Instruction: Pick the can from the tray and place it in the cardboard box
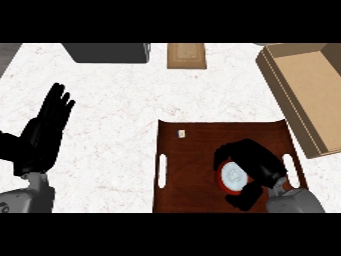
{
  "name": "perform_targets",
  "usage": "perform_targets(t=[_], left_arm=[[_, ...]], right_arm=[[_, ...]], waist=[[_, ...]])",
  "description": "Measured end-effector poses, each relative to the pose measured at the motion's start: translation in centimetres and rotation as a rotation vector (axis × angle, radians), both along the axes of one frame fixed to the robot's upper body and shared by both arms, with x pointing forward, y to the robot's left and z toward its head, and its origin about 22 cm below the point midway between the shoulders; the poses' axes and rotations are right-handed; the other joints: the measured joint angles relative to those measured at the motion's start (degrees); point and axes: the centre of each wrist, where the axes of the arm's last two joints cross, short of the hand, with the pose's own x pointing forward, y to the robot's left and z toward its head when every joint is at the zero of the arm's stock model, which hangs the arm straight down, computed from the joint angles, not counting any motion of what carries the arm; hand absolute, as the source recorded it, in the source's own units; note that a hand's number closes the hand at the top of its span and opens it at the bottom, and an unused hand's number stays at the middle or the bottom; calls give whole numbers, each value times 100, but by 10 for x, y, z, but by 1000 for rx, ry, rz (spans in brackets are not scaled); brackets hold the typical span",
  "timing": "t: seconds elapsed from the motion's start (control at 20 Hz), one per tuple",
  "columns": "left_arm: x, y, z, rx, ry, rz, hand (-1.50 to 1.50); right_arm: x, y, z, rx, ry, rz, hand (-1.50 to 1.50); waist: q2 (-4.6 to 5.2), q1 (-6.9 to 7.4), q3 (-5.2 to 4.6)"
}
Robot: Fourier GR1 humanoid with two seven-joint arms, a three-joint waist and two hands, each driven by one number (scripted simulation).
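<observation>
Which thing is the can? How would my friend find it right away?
Find the dark brown tray at the near edge of the white counter. On its right side, the right hand curls round the can. It is the only round thing there, with a white top and a red rim.

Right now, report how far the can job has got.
Done: the right hand has reached the can on the brown tray and curls round it. In hand: the grasp; the can has not left the tray. Left: carry it up and right to the cardboard box, which holds nothing visible, and release. The left hand rests open at the left.
</observation>
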Motion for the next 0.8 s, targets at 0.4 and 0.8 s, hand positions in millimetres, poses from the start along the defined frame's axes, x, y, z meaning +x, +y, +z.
perform_targets(t=[0.4,0.8], left_arm=[[5,-5,0,-3,-5,-18,0],[2,-5,0,0,1,2,0]], right_arm=[[40,83,18,-195,-234,-268,150],[57,131,57,-217,-427,-263,150]], waist=[[23,152,-2],[-1,42,3]])
